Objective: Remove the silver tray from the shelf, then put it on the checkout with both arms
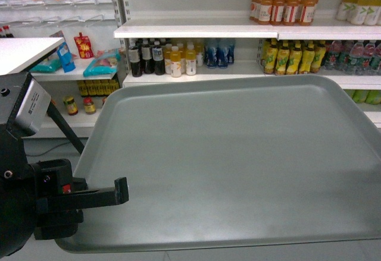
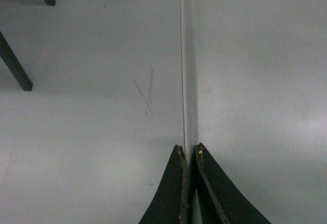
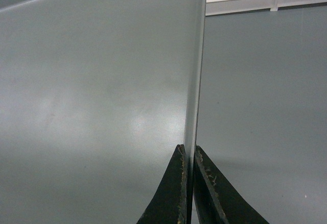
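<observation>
The silver tray (image 1: 238, 154) is held level in the air and fills most of the head view, in front of the shelf (image 1: 196, 30) of bottles. My left gripper (image 1: 121, 193) is shut on the tray's left rim near the front corner. In the left wrist view the left gripper (image 2: 188, 150) pinches the thin rim, with the tray (image 2: 255, 81) to its right and floor to its left. My right gripper (image 3: 188, 150) is shut on the opposite rim, with the tray (image 3: 92, 81) on its left; it is outside the head view. A corner of the white checkout (image 1: 24, 50) shows at upper left.
Drink bottles (image 1: 284, 4) line the shelf boards behind the tray. Snack packs (image 1: 101, 63) and jars (image 1: 80, 104) sit on lower shelves at left. The white counter's black leg (image 1: 65, 131) slants down beside the tray's left corner. Grey floor (image 2: 76, 132) lies below.
</observation>
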{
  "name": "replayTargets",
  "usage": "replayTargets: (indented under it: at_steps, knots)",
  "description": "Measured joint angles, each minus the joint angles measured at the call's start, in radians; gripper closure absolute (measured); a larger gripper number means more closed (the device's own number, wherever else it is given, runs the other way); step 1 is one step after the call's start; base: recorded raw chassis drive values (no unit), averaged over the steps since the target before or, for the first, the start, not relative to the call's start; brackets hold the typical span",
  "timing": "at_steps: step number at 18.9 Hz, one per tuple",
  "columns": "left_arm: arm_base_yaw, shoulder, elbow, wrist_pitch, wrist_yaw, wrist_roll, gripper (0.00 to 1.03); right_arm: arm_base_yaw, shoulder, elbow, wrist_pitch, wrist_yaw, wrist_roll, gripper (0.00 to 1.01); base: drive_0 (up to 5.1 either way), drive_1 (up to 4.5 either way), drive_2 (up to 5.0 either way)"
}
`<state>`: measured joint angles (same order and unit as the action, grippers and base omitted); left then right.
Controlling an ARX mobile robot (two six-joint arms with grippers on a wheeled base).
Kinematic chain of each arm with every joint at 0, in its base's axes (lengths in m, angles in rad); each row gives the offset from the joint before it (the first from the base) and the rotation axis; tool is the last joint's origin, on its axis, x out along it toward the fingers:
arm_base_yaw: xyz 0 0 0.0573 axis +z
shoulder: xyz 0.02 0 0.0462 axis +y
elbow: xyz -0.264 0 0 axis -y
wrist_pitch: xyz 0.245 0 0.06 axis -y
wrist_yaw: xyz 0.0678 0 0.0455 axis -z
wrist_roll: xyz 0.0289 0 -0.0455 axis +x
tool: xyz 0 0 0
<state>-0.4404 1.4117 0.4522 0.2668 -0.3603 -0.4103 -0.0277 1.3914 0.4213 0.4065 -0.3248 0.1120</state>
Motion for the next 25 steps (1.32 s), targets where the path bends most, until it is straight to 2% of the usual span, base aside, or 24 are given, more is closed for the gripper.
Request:
replayTargets:
  at_steps: [4,25]
  knots:
    - [0.000,0.000,0.000,0.001,0.000,0.000,1.00,0.000,0.001,0.000,-0.001,0.000,0.000,0.98,0.1,-3.97,4.1]
    - [0.000,0.000,-0.002,0.001,0.002,0.000,1.00,-0.005,-0.001,0.000,-0.002,-0.005,0.000,0.98,-5.0,2.50,2.5]
